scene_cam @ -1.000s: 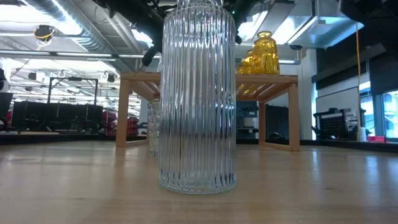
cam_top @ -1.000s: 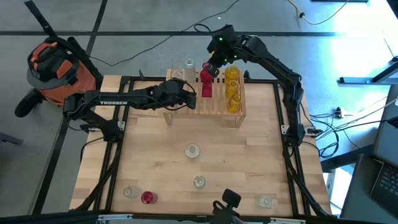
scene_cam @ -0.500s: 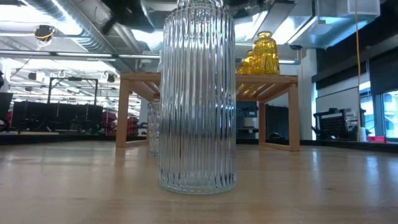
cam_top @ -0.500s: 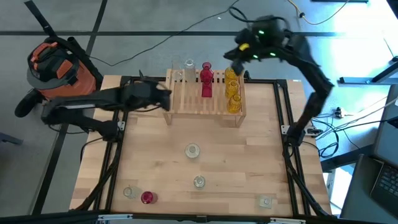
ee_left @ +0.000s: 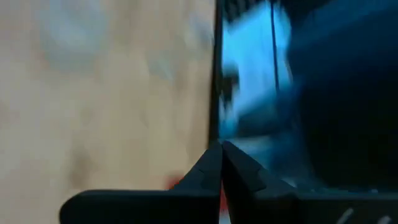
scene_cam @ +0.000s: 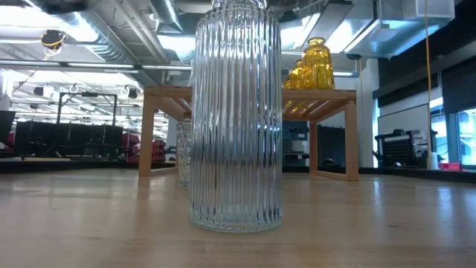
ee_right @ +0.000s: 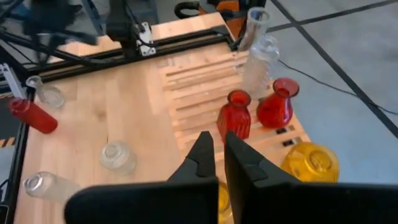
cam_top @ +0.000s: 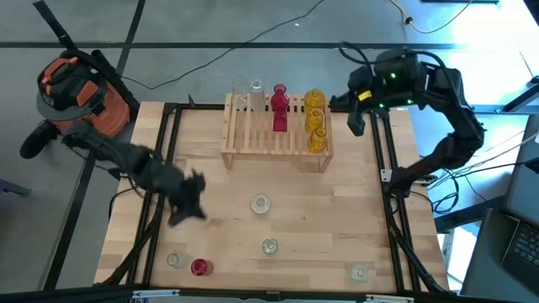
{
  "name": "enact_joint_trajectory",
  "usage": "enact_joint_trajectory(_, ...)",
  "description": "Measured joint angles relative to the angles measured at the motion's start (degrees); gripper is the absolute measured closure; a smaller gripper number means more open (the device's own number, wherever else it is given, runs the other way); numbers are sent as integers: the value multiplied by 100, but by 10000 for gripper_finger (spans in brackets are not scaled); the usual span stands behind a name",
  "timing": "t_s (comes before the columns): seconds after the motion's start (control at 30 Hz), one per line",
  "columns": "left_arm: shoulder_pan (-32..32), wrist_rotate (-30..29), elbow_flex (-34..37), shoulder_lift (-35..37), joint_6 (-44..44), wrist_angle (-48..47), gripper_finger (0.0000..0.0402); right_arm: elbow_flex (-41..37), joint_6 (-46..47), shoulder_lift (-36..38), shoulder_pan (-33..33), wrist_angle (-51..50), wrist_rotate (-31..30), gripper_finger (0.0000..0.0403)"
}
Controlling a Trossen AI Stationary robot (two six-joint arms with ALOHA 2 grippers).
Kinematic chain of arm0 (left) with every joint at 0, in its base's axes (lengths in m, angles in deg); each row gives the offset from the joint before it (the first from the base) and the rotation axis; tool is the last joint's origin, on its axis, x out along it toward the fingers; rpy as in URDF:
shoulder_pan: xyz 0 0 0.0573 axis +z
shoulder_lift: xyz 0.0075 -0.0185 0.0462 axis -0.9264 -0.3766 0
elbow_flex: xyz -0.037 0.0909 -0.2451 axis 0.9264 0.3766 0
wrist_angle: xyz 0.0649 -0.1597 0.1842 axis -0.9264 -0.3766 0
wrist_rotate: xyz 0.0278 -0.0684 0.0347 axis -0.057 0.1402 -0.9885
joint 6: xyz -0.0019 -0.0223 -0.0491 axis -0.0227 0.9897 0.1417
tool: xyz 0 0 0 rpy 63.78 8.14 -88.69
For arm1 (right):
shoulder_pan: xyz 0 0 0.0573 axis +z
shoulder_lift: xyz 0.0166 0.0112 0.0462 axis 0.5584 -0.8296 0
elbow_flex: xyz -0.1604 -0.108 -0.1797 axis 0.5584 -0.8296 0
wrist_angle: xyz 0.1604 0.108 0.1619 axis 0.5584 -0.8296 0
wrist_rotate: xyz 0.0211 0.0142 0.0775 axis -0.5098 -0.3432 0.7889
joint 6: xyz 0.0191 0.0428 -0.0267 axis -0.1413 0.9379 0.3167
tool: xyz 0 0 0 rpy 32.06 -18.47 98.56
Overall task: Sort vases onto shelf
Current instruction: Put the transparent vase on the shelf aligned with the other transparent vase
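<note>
You've got the left end effector (cam_top: pixel 187 210) low over the desk (cam_top: pixel 337 210) on its left side, fingers pinched together and holding nothing. Your right end effector (cam_top: pixel 354 124) hangs just off the shelf's (cam_top: pixel 253 139) right end, also closed and empty. On the shelf you can see clear vases (cam_top: pixel 248 94) at the left, red vases (cam_top: pixel 279 109) in the middle and yellow vases (cam_top: pixel 315 118) on the right. Loose on the desk: four clear ones and a red one (cam_top: pixel 199 267) near the front left.
</note>
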Motion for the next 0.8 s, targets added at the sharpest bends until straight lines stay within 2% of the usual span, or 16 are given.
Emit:
enact_joint_trajectory(0.2,-1677,210,35,-588,960,461,402,-735,200,358,95,161,-283,403)
enact_joint_trajectory(0.37,-2532,12,35,-947,1493,503,402,-1380,207,500,87,353,-243,403)
enact_joint_trajectory(0.57,-2863,-18,35,-1119,2467,-1099,401,-2013,207,560,85,926,151,403)
enact_joint_trajectory(0.67,-2874,-96,35,-1121,2461,-1308,388,-2240,209,562,85,1149,355,403)
enact_joint_trajectory(0.8,-2876,-233,35,-1121,2441,-1297,340,-2376,330,560,85,1181,625,403)
